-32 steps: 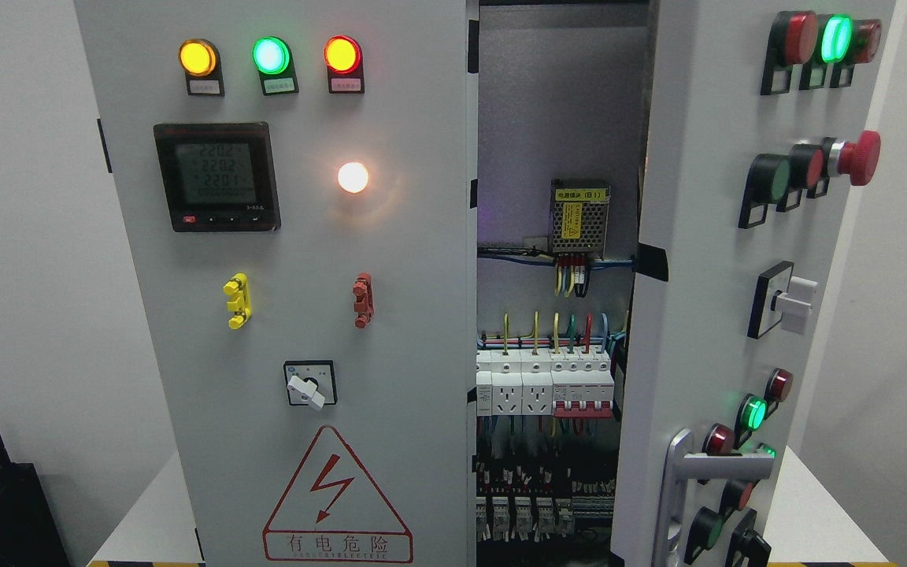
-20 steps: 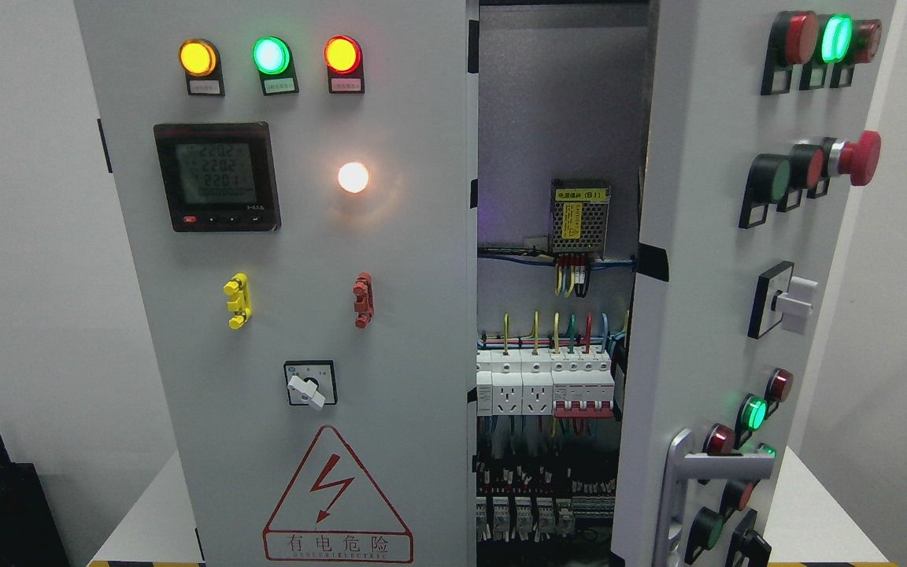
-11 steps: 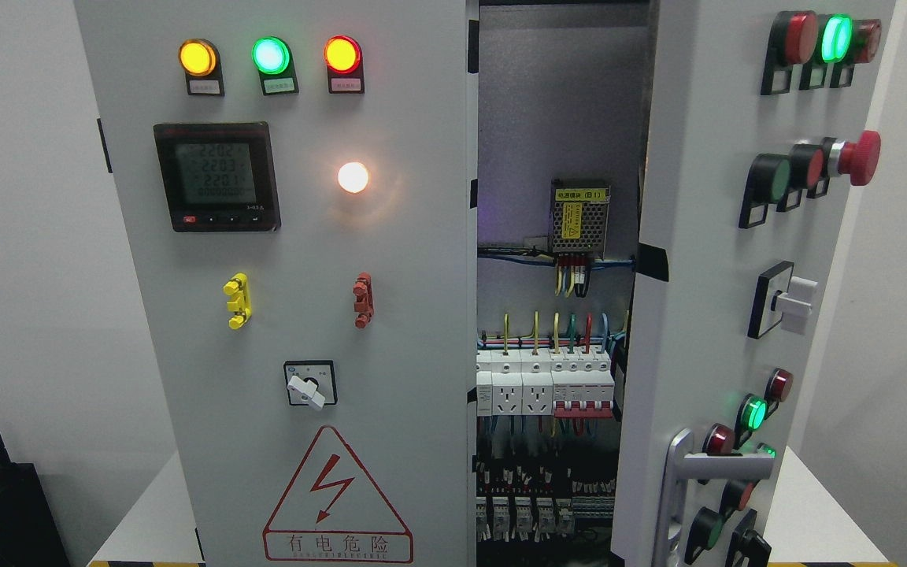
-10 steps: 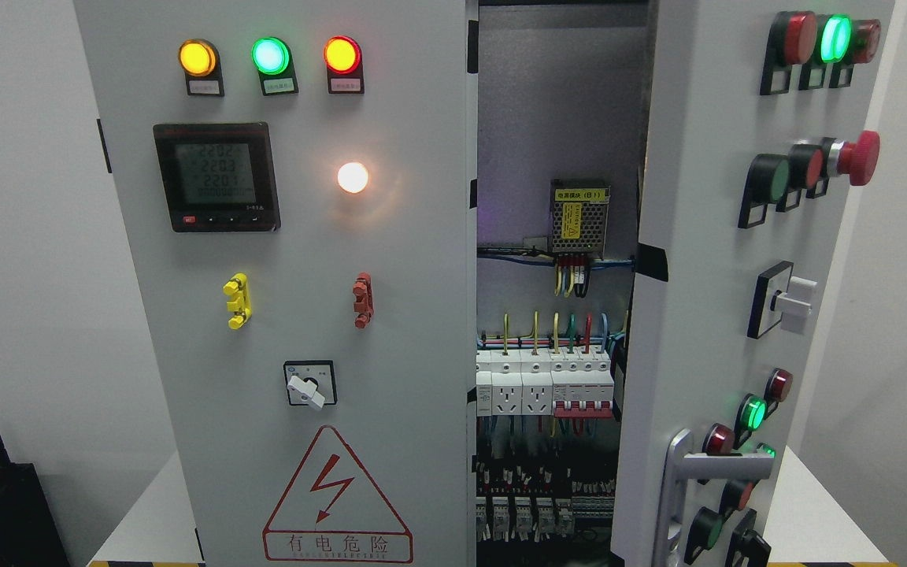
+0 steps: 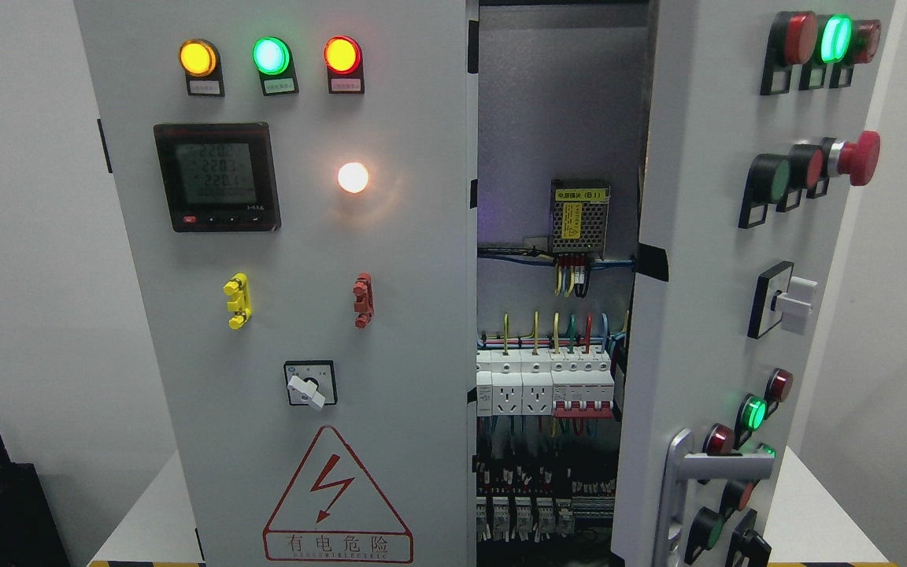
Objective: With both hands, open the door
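Neither hand shows. The right door (image 5: 705, 260) stands ajar; to swing it wider, grip its silver handle (image 5: 686, 480), low beside the green lamp (image 5: 753, 413), and pull steadily.

Closed door (image 5: 296, 315) left, open door (image 5: 705, 315) right, breakers (image 5: 548, 386) between
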You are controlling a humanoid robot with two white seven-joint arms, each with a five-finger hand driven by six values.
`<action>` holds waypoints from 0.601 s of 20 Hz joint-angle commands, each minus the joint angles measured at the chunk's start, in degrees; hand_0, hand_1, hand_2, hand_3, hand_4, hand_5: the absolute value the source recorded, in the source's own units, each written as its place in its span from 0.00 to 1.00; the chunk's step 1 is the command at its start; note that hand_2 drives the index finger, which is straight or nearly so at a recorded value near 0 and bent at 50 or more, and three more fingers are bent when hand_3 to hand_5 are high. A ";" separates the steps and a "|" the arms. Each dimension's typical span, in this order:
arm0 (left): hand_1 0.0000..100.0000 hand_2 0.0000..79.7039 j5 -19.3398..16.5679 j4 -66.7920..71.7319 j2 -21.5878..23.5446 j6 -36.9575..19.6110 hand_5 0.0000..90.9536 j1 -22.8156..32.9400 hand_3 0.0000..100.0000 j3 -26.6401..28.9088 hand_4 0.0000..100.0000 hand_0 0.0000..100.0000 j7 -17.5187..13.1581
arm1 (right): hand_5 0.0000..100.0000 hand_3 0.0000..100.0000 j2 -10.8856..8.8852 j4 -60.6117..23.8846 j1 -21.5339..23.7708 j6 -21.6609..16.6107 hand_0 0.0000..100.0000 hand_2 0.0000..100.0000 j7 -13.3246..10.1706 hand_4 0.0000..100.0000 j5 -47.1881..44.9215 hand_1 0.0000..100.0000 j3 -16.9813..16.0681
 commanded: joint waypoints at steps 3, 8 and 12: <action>0.00 0.00 0.48 -43.62 4.97 -0.52 0.00 10.57 0.00 -0.09 0.03 0.00 -0.23 | 0.00 0.00 0.00 0.00 0.00 0.04 0.00 0.00 0.04 0.00 -0.02 0.00 0.00; 0.00 0.00 4.52 -55.32 9.09 -2.98 0.00 12.69 0.00 0.70 0.03 0.00 0.21 | 0.00 0.00 0.00 0.00 0.00 0.04 0.00 0.00 -0.05 0.00 -0.02 0.00 0.00; 0.00 0.00 11.01 -61.22 14.62 -4.21 0.00 12.69 0.00 2.46 0.03 0.00 0.21 | 0.00 0.00 0.00 0.00 0.00 0.04 0.00 0.00 -0.05 0.00 -0.02 0.00 0.00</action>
